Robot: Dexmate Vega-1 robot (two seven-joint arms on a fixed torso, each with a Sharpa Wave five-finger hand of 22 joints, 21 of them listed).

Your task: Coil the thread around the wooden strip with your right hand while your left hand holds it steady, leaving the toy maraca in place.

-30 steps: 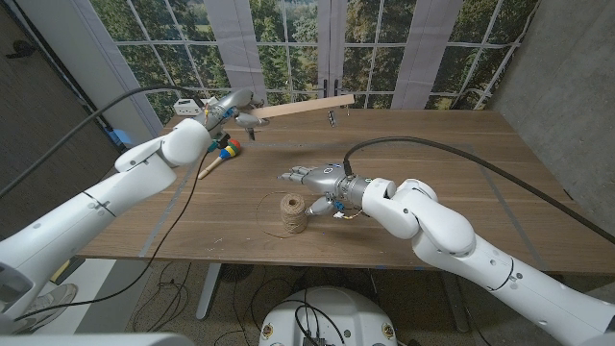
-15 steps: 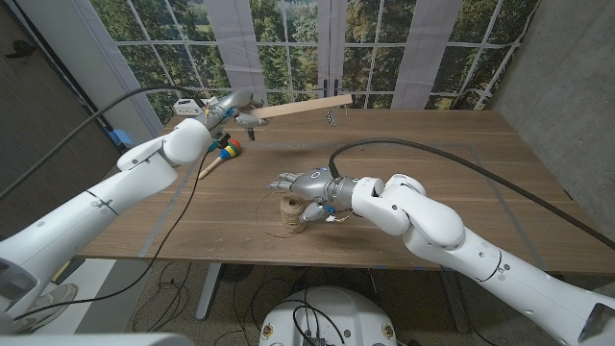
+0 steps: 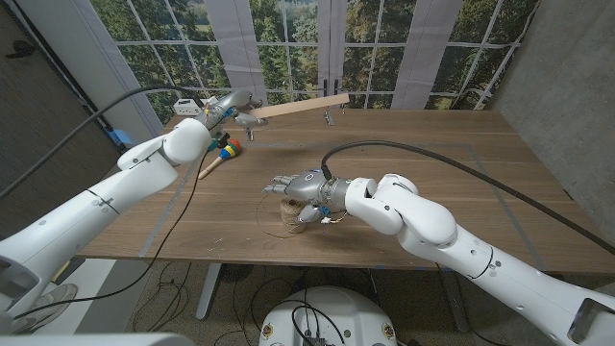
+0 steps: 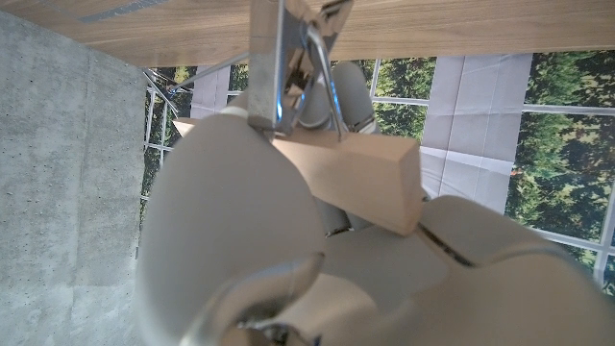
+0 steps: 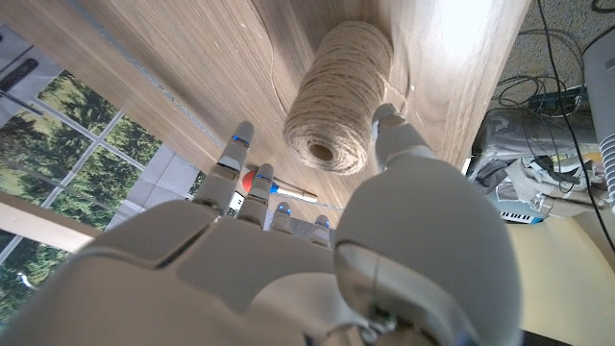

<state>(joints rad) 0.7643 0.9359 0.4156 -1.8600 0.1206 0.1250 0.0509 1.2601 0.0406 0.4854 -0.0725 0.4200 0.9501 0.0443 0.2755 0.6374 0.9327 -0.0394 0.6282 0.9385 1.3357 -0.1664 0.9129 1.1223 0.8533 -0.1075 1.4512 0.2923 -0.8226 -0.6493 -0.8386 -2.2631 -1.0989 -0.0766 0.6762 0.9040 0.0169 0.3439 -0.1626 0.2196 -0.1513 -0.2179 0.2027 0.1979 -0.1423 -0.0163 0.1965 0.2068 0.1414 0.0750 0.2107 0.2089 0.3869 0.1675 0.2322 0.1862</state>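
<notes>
Wooden table (image 3: 461, 183), one strip (image 3: 300, 109), one spool (image 3: 291, 217), one maraca (image 3: 223, 153)

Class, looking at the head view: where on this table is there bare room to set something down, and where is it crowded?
Bare wood spans the table beyond the right arm. Crowded: the near middle, where the right hand hovers over the twine spool, and the far left by the toy maraca.

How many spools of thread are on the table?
1. The spool of thread stands near the table's front edge, directly under the right hand. Nothing suggests another.
</notes>
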